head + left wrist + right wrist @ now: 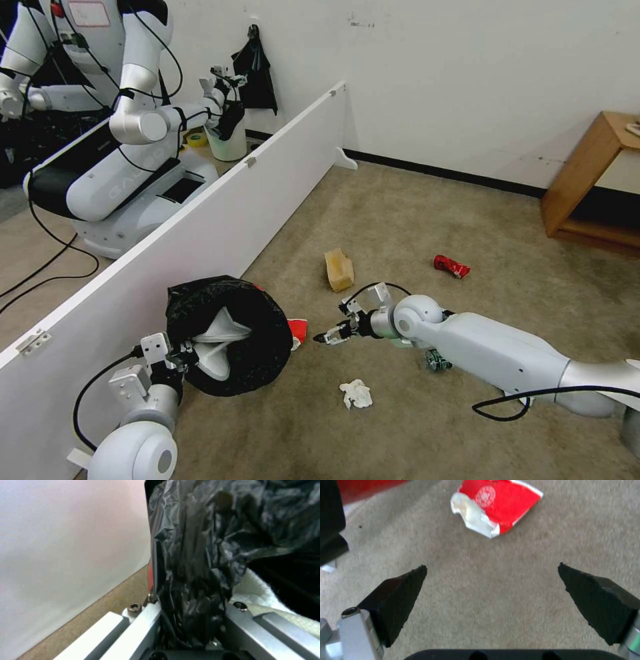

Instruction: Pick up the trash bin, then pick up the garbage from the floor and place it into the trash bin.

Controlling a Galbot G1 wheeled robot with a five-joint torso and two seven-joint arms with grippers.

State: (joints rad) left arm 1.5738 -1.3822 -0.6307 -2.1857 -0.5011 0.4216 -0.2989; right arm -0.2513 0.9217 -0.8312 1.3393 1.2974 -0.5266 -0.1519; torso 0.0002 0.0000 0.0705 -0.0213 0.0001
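The trash bin (227, 333), red with a crinkly black bag liner (200, 542), hangs tilted with its mouth towards me, and something white (223, 337) lies inside. My left gripper (181, 353) (193, 615) is shut on its rim. My right gripper (327, 335) (491, 567) is open just above the carpet, a short way from a crushed red-white paper cup (298, 329) (495, 505) beside the bin. More garbage lies around: a tan paper bag (339, 269), a red can (451, 266), a white tissue (356, 393), and a bottle (437, 362) partly hidden under my right arm.
A long white partition board (200, 220) runs along my left, close behind the bin. Beyond it stands another robot (127, 133) with a white bin (227, 143). A wooden shelf (593, 180) stands at the far right by the wall.
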